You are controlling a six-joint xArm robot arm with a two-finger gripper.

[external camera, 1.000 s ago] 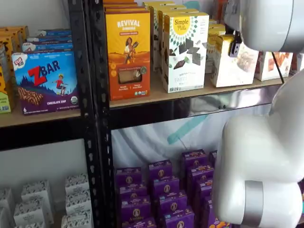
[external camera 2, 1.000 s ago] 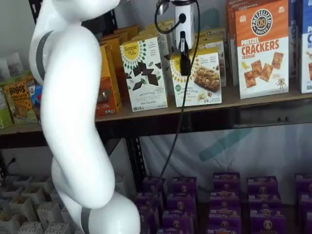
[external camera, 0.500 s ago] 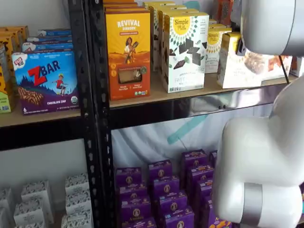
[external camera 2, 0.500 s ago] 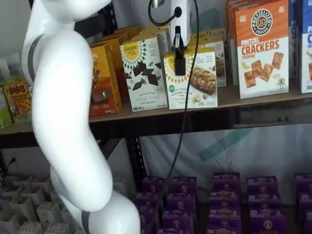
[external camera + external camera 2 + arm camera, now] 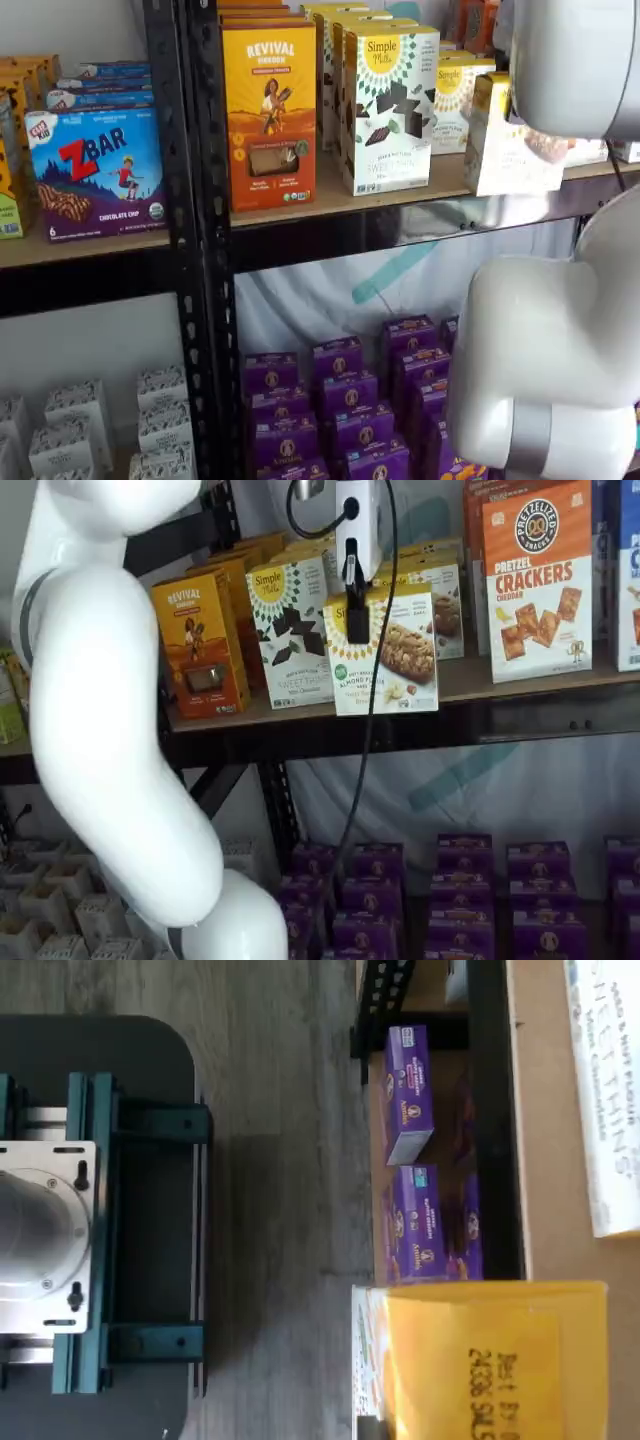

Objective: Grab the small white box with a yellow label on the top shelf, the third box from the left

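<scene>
My gripper (image 5: pixel 356 618) hangs from the top edge in a shelf view, one black finger pressed on the front of the small white box with a yellow label (image 5: pixel 383 652). The fingers are shut on this box. It hangs out past the front of the top shelf (image 5: pixel 540 716), before the black rail. In a shelf view the box (image 5: pixel 505 150) shows its mostly white front, partly hidden by my white arm. The wrist view shows its yellow side (image 5: pixel 490 1360) close up.
A taller white Simple Mills box (image 5: pixel 295 630) and an orange Revival box (image 5: pixel 200 645) stand to its left. More small white boxes (image 5: pixel 440 600) stand behind, and a Pretzel Crackers box (image 5: pixel 537 580) to the right. Purple boxes (image 5: pixel 460 880) fill the floor level. A ZBar box (image 5: pixel 95 170) stands on the neighbouring shelf.
The gripper has drawn the small white box forward off the shelf board, away from the row behind it and out in front of the rail.
</scene>
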